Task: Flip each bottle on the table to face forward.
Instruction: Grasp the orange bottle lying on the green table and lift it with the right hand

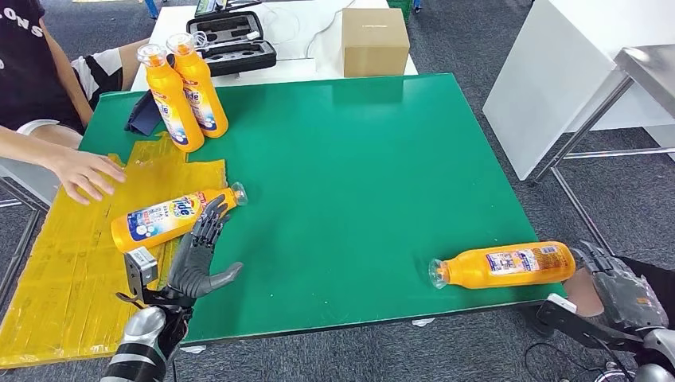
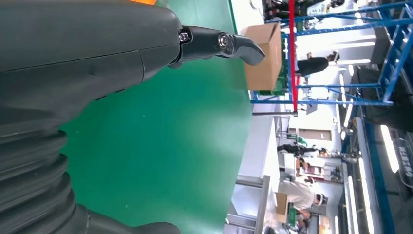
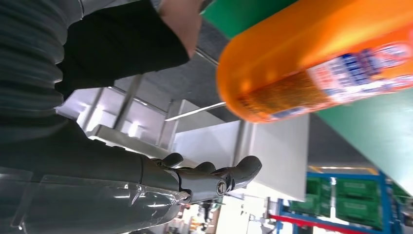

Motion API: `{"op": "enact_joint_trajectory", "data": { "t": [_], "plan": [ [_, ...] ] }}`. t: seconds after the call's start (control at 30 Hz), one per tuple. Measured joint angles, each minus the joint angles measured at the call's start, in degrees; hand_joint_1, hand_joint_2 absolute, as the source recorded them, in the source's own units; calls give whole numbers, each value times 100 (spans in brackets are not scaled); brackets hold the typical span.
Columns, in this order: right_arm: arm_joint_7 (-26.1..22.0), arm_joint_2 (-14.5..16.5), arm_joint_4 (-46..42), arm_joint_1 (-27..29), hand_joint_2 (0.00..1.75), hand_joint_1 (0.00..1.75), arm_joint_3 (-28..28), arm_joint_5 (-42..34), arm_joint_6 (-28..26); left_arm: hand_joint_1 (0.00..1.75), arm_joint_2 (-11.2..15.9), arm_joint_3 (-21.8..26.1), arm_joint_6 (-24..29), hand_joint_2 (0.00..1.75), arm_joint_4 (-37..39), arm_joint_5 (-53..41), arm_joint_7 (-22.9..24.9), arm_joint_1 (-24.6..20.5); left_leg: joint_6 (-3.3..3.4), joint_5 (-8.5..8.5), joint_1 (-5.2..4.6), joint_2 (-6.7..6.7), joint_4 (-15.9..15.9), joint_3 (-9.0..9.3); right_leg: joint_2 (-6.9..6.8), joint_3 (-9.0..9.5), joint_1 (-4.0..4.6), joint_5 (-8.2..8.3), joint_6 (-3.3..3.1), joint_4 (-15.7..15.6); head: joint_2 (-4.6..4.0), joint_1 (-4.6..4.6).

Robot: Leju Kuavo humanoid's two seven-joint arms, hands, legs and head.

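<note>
Two orange bottles (image 1: 181,93) stand upright at the table's far left. A third orange bottle (image 1: 169,217) lies on its side on the yellow sheet, blue label up, cap pointing right. My left hand (image 1: 199,259) is open just in front of it, fingertips reaching its neck end, nothing held. A fourth orange bottle (image 1: 505,265) lies near the front right edge of the green table (image 1: 358,159), cap pointing left. My right hand (image 1: 617,282) sits just beyond its base, off the table edge, fingers spread and empty. The right wrist view shows that bottle's base (image 3: 311,68) close up.
A person's hand (image 1: 83,173) reaches over the yellow sheet (image 1: 64,270) at the left. A cardboard box (image 1: 374,40) and a black open case (image 1: 235,44) sit on the white table behind. A dark cloth (image 1: 147,115) lies by the upright bottles.
</note>
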Motion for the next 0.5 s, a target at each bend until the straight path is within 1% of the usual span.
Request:
{"op": "enact_joint_trajectory", "data": {
  "t": [0.17,0.33,0.4,0.5],
  "plan": [
    [0,-5,172,-63,175,0,-195,186,-8,0,-20,-119,39,175,-102,47,14,59,0,1,0,1,-1,0,0,1,0,-1,0,0,0,1],
    [-13,-5,303,-136,175,0,-229,298,-43,0,-38,-180,43,175,-119,82,17,88,1,1,0,1,-1,0,0,2,0,-1,0,0,0,1],
    [-19,-2,353,-194,175,0,-213,395,-159,0,-40,-182,43,175,-119,110,17,88,1,1,0,2,-1,0,0,2,0,0,0,0,0,1],
    [-12,33,428,-330,175,0,-154,543,-502,0,-56,-193,46,175,-119,137,16,87,1,2,0,3,-1,0,0,3,0,0,0,1,0,0]
  ]
}}
